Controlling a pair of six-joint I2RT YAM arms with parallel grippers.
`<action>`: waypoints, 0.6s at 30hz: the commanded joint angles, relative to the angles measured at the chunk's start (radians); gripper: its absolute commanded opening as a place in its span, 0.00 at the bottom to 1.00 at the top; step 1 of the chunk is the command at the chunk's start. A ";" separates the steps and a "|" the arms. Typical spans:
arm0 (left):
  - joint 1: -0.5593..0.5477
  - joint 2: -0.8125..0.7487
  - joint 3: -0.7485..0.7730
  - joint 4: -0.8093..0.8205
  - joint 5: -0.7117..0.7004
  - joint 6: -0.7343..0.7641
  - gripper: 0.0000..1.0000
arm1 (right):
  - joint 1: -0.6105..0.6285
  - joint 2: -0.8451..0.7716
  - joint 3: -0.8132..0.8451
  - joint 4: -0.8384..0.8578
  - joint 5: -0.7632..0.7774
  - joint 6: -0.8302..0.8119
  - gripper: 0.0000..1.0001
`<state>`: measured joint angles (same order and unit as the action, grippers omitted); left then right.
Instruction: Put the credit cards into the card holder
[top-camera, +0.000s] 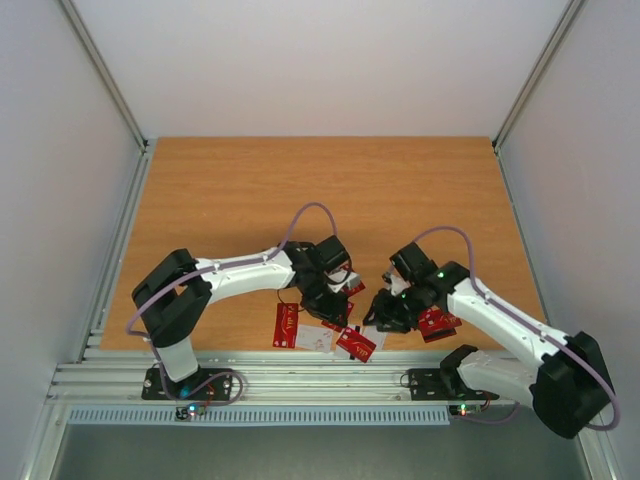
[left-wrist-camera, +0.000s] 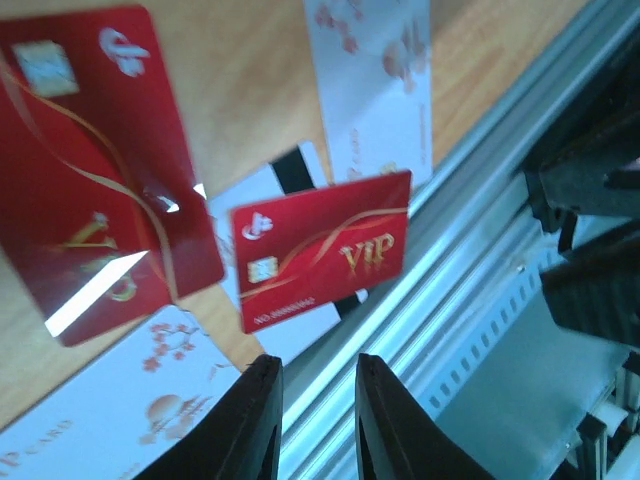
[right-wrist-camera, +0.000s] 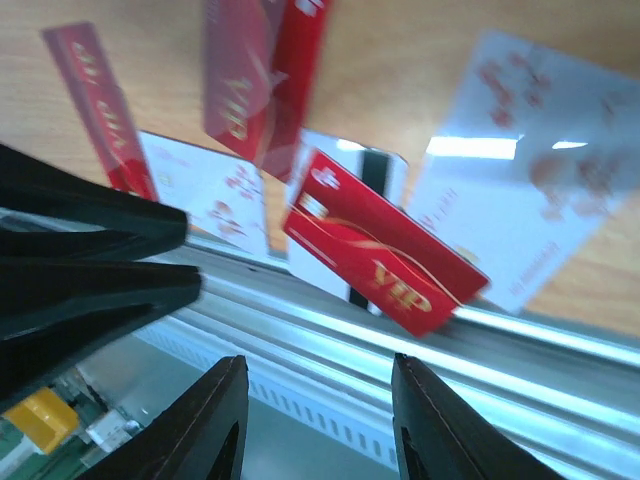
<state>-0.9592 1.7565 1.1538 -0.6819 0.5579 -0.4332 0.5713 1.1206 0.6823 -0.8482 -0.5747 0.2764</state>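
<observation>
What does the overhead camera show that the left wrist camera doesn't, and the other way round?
Only the overhead view shows both whole arms, bent inward so that the left gripper and right gripper sit close together at the front edge of the wooden table.

The left wrist view shows fine detail more clearly, such as the gold VIP lettering on a red card and the black stripe on the white card under it.

Both show the credit cards, red and white, lying beside the metal rail.

wooden table (top-camera: 320, 190), aluminium rails (top-camera: 300, 372), white walls (top-camera: 330, 60)
</observation>
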 joint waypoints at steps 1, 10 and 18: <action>-0.037 0.028 -0.002 -0.014 0.067 0.051 0.21 | -0.003 -0.129 -0.073 -0.100 0.031 0.129 0.41; -0.074 0.131 0.045 0.035 0.042 -0.005 0.14 | -0.002 -0.210 -0.194 -0.055 0.001 0.197 0.43; -0.076 0.163 0.059 0.035 -0.026 -0.054 0.11 | -0.002 -0.187 -0.294 0.138 -0.045 0.236 0.43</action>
<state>-1.0290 1.9053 1.1881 -0.6716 0.5674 -0.4580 0.5713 0.9218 0.4221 -0.8284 -0.5861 0.4728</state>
